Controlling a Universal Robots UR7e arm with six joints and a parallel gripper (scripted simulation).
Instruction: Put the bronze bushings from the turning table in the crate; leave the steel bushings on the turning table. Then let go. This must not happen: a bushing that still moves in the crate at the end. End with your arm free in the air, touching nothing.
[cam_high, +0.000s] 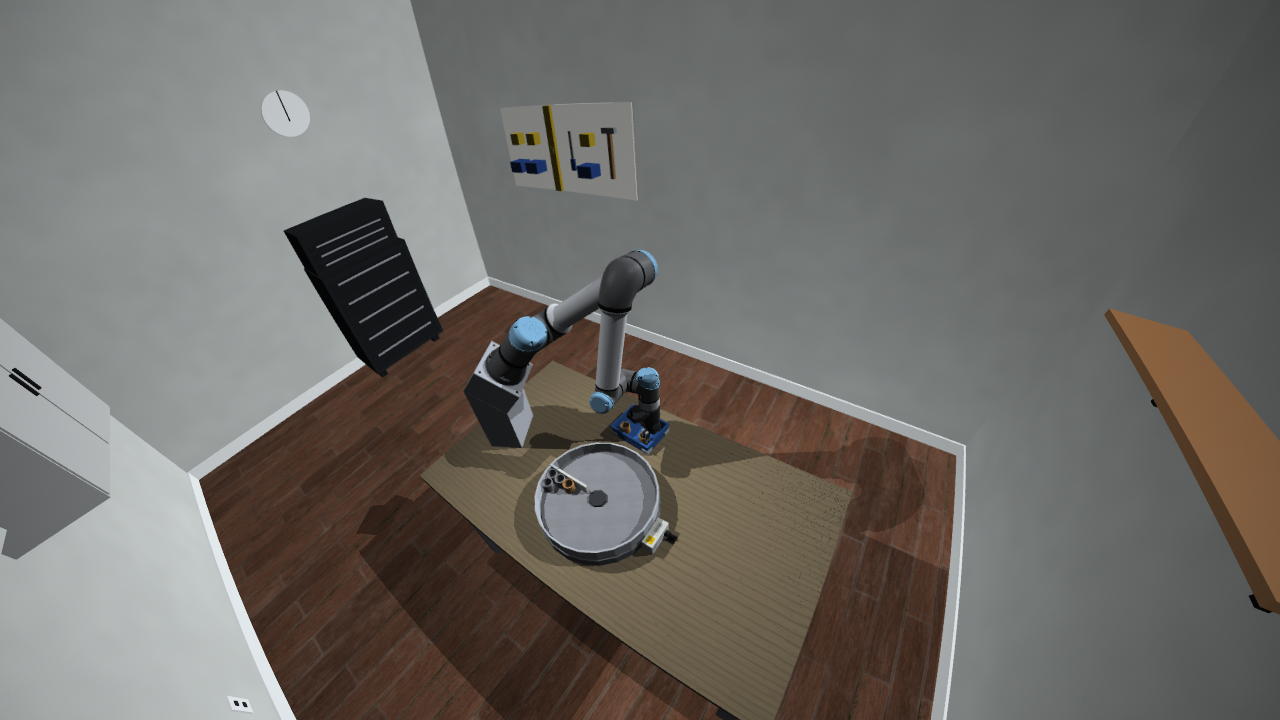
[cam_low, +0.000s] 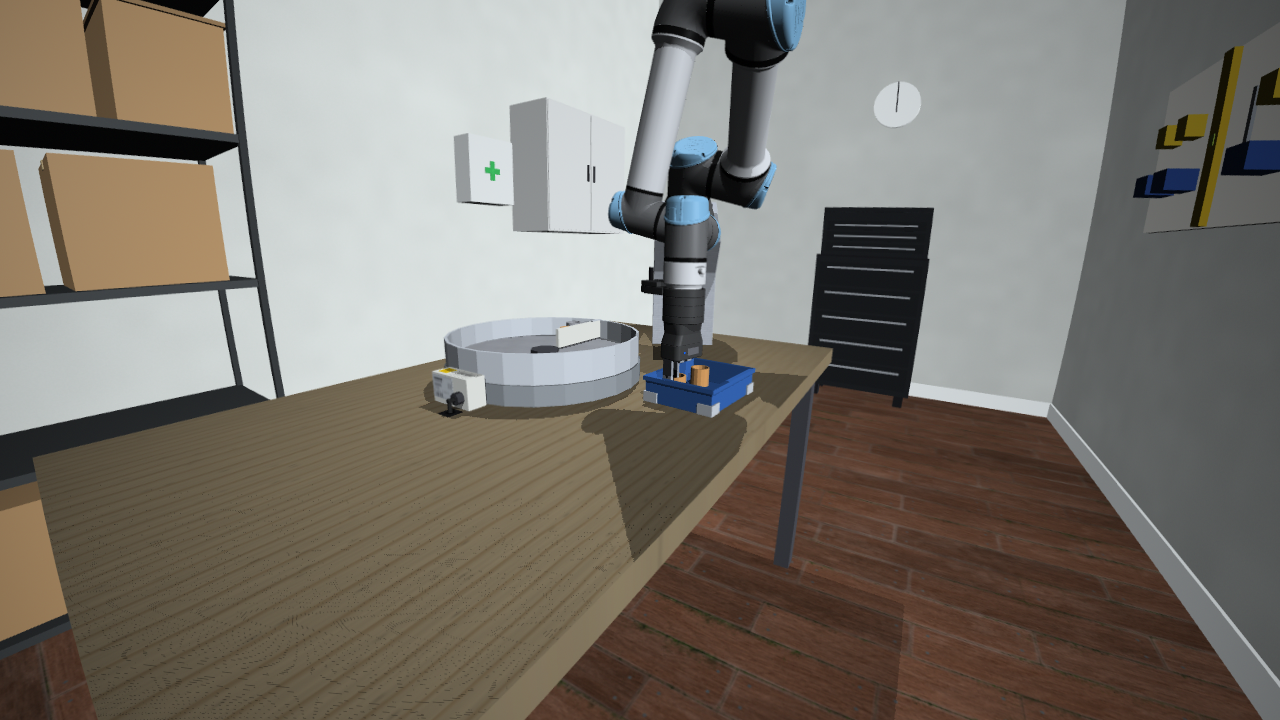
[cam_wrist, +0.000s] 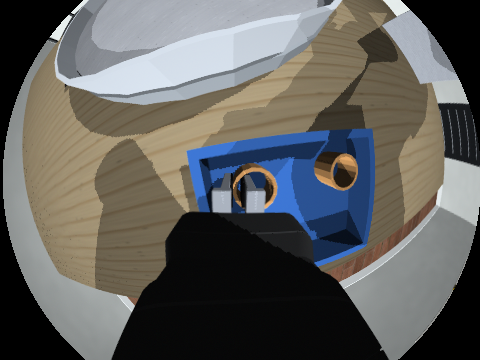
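The blue crate (cam_high: 629, 441) (cam_low: 729, 390) (cam_wrist: 371, 190) stands beside the turning table (cam_high: 617, 532) (cam_low: 537, 368) (cam_wrist: 200, 60). My gripper (cam_low: 673, 372) (cam_wrist: 236, 184) is shut on a bronze bushing (cam_wrist: 273, 186) by its wall, one finger inside the ring and one outside. This bushing is down inside the crate; whether it touches the floor is hidden. Another bronze bushing (cam_high: 625, 427) (cam_low: 699, 375) (cam_wrist: 326, 167) stands free in the crate. On the turning table, a bronze bushing (cam_high: 568, 484) sits close to three steel bushings, one of them a steel bushing (cam_high: 546, 484) near the rim.
A white guide bar (cam_high: 572, 480) (cam_low: 579, 334) runs over the turning table beside its bushings. A dark hub (cam_high: 597, 498) is at its centre. A small white box (cam_high: 653, 538) (cam_low: 459, 390) stands against its outer wall. The raised wall lies close to the crate.
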